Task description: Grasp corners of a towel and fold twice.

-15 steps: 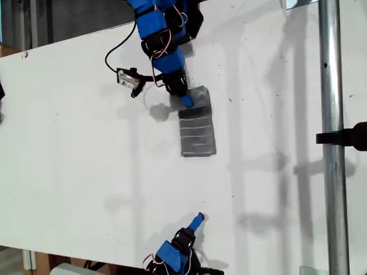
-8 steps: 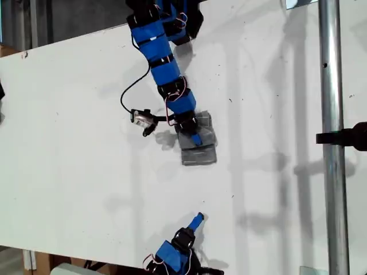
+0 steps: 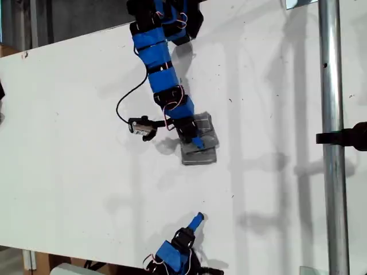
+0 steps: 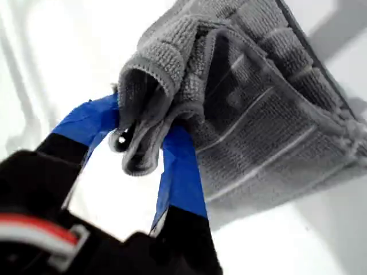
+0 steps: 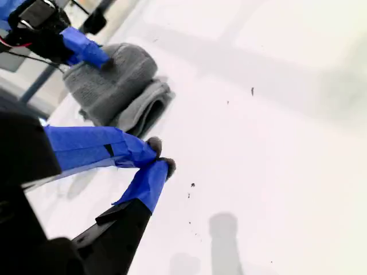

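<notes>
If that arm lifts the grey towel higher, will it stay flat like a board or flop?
Probably flop: the towel bunches and curls where my first gripper pinches it. It likely grips well, given its ribbed weave. It seems light, since its free layers lie soft on the table.

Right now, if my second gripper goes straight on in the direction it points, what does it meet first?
Probably the towel. My second gripper, jaws nearly closed and empty, points across bare table toward the folded towel that my first gripper holds. Nothing else shows between, though depth is unclear.
</notes>
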You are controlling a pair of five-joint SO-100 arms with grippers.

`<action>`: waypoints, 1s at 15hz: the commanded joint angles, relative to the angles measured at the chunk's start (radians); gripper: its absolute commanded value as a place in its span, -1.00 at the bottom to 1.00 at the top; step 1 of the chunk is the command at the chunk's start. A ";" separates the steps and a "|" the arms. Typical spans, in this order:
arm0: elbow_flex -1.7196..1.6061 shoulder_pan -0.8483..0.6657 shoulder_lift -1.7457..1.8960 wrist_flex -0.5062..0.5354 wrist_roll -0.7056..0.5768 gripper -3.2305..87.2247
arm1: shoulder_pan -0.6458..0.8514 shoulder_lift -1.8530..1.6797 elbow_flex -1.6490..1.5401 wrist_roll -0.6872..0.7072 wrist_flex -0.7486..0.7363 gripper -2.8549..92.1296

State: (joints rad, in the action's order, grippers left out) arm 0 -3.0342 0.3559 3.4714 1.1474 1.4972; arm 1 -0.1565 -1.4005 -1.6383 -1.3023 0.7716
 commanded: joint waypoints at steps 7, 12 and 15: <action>0.008 -0.051 0.009 -0.041 -0.041 -0.91 | 0.054 -0.374 0.190 0.186 0.394 -0.61; 0.008 -0.038 0.009 -0.041 -0.028 -0.92 | 0.035 -0.296 0.186 0.241 0.152 -0.65; 0.008 -0.054 0.009 -0.034 -0.028 -0.91 | 0.048 -0.534 -0.005 0.241 0.143 -0.66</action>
State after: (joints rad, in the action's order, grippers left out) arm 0 -3.0434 0.3237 3.4714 1.1459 1.4603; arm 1 -0.1166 -1.7871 -1.5907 -1.0707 0.9250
